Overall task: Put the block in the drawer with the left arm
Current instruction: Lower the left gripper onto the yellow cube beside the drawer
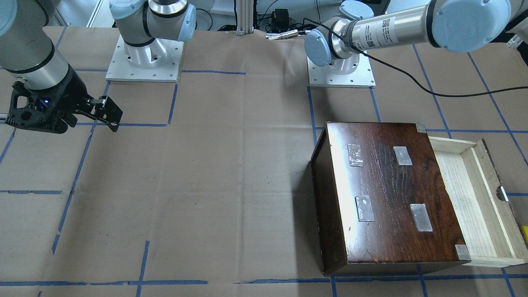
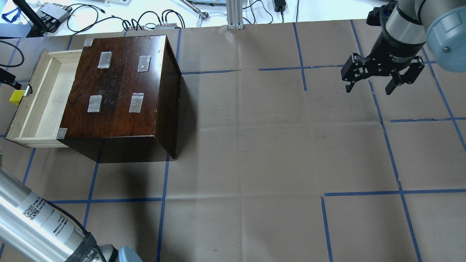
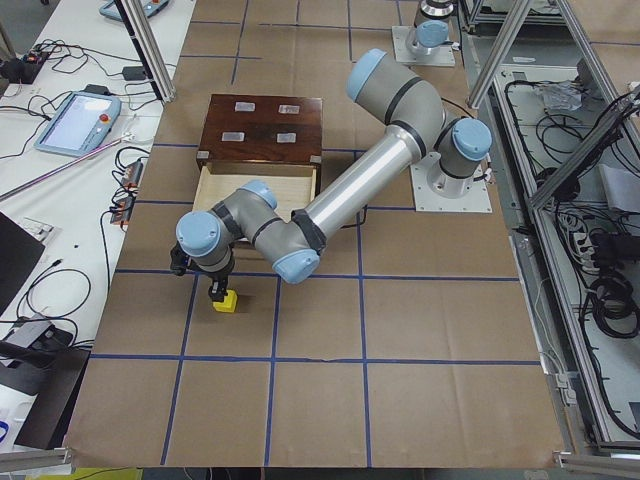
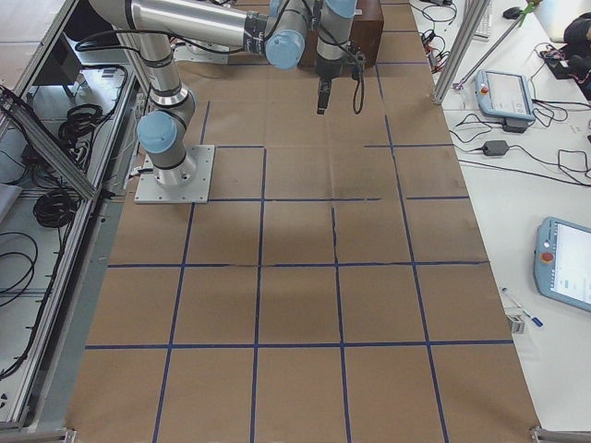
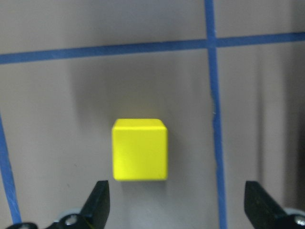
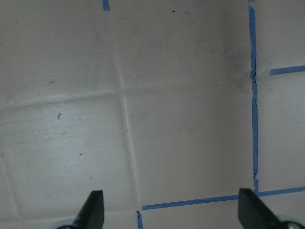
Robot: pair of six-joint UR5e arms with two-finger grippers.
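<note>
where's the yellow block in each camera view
Front-facing: the block, a sliver at the right edge, beside the drawer front.
Overhead: far left, beside the drawer's notch.
Exterior left: left of centre, below the open drawer.
Exterior right: not visible.
Left wrist: centre.
Right wrist: not in it.
Shared landmark: the open drawer.
</note>
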